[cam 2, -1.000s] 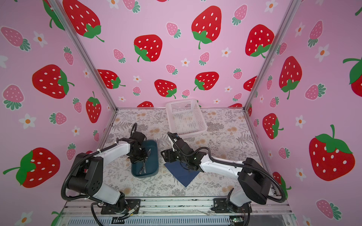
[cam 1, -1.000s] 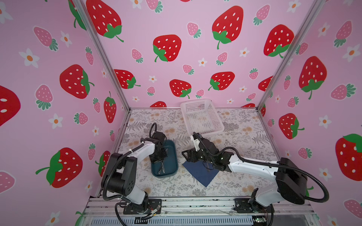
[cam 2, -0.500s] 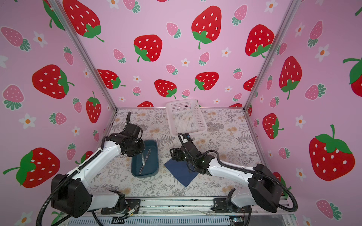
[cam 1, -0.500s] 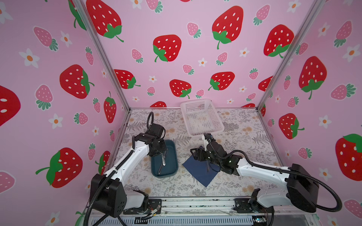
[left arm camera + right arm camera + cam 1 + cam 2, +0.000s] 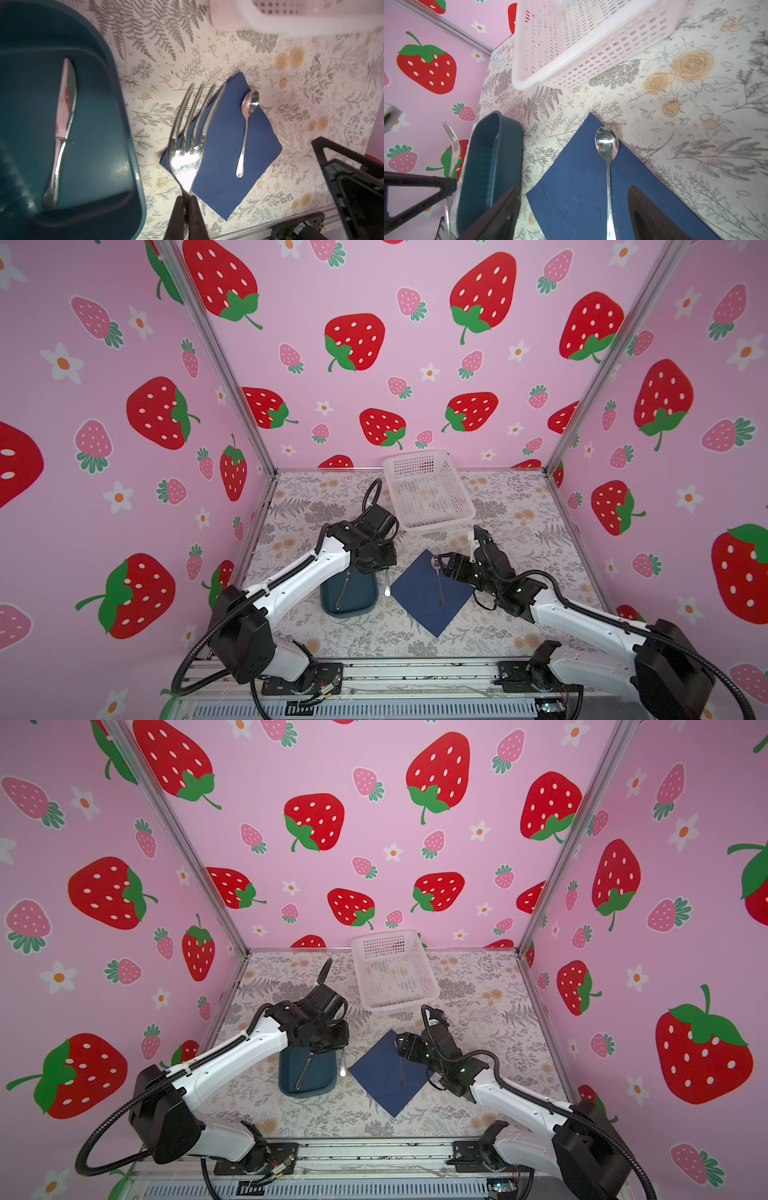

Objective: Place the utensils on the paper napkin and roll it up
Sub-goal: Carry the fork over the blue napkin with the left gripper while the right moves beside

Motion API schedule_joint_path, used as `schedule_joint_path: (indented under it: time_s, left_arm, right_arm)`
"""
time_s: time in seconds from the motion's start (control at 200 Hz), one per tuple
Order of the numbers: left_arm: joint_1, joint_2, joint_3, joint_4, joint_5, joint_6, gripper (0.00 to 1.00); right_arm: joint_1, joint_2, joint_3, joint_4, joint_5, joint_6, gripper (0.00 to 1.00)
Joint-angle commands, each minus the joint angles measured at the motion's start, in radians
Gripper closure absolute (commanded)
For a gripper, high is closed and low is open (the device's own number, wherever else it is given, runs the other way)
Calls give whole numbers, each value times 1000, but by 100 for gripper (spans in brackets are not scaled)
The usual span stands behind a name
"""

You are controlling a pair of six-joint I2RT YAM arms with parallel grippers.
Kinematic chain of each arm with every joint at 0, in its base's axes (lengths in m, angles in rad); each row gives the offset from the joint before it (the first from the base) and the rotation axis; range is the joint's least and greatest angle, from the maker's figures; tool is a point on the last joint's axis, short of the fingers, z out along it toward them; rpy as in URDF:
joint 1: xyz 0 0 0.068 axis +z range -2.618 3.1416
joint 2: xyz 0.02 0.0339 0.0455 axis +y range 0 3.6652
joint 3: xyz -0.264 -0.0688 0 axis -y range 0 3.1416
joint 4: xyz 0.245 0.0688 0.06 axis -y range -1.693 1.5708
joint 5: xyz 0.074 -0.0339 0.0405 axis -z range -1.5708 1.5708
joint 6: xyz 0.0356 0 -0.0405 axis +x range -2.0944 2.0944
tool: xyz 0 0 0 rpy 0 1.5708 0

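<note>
The navy paper napkin (image 5: 417, 601) (image 5: 380, 1081) lies flat as a diamond on the floral table. A spoon (image 5: 439, 583) (image 5: 246, 133) (image 5: 607, 164) rests on it, bowl toward the back. My right gripper (image 5: 573, 188) (image 5: 446, 568) stands open over the spoon's handle, touching nothing. My left gripper (image 5: 186, 198) (image 5: 384, 564) is shut on the handle of a fork (image 5: 187, 158) (image 5: 387, 587), which hangs in the air between tray and napkin. The knife (image 5: 344, 592) (image 5: 62, 128) lies in the teal tray (image 5: 349, 612) (image 5: 126, 133).
A white perforated basket (image 5: 436, 526) (image 5: 591, 58) stands at the back middle, just behind both grippers. The teal tray (image 5: 307, 1092) sits directly left of the napkin. Pink strawberry walls enclose the table on three sides.
My left gripper lifted the fork out of the tray and carried it right, toward the napkin. My right gripper opened, left the spoon on the napkin and drew back to the right.
</note>
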Motion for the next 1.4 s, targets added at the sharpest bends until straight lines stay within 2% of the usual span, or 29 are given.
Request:
schedule_joint_path:
  time_s: [0.0,0.35,0.455,0.62,1.096,1.396]
  left_arm:
    - [-40,63,60,55,35,-64,99]
    - [-143,287,112,180,47,-173,99]
    - [-157,336,135,185,11,-184,99]
    - [-165,397,167,211,19,-202,99]
    - [-175,515,232,248,49,-227,99]
    - [-176,540,240,238,47,-235,98]
  right_arm:
    - [-36,-34,-35,-13,-75,-1,15]
    - [-109,-28,-76,-62,-206,-94,15]
    - [-128,-25,-77,-64,-236,-117,14]
    - [-147,-18,-86,-74,-280,-138,14]
    - [-161,-50,-119,-82,-311,-143,14]
    - [-170,-3,-98,-82,-328,-155,14]
